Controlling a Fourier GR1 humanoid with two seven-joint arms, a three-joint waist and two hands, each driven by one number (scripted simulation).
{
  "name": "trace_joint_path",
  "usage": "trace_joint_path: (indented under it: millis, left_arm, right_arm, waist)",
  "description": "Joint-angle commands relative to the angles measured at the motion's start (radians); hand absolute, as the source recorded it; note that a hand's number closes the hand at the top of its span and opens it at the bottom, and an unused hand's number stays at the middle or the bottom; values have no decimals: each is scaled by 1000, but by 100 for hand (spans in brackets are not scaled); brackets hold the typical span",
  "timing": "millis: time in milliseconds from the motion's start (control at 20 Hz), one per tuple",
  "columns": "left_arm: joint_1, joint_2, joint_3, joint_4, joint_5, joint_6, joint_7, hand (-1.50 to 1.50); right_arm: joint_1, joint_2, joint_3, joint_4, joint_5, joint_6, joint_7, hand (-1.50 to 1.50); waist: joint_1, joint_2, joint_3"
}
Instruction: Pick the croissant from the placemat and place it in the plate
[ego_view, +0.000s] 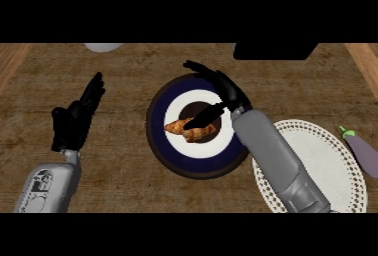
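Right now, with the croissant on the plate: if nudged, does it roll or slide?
The croissant looks curved and lumpy, so it would probably rock, not roll. It lies in the plate's centre, so a nudge likely keeps it inside. It is probably light and flaky under the right hand.

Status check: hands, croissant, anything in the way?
Right hand open over the dark blue and white round plate. Golden-brown croissant lies on it. Left hand open, resting. Nothing in the way.

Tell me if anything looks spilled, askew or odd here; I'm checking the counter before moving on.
Nothing stands out. The croissant lies whole in the middle of the plate, under the right robot hand. The placemat lies flat beside the plate, an eggplant at its right edge. The left robot hand rests open at the left.
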Motion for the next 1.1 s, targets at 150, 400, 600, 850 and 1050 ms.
trace_joint_path:
  millis: [150,400,600,850,1050]
  left_arm:
    - [27,5,-3,-83,7,-7,52,0]
    - [-31,-26,-15,18,-32,26,23,0]
    - [22,-10,-13,-49,-8,-10,10,0]
    - [-12,-2,4,-19,-4,-19,22,0]
    - [-18,-21,-5,22,-25,-3,-18,0]
  right_arm:
    - [31,-150,-217,5,-163,63,-6,-150]
    - [34,-241,-308,126,-206,123,-95,-150]
    - [66,-376,-362,237,-227,256,-203,-150]
    - [55,-440,-351,375,-179,360,-332,-150]
    - [-31,-469,-369,517,-149,355,-387,-150]
  waist:
    - [-9,-3,0]
    - [-6,4,0]
    - [7,7,1]
    - [8,7,1]
    - [21,13,2]
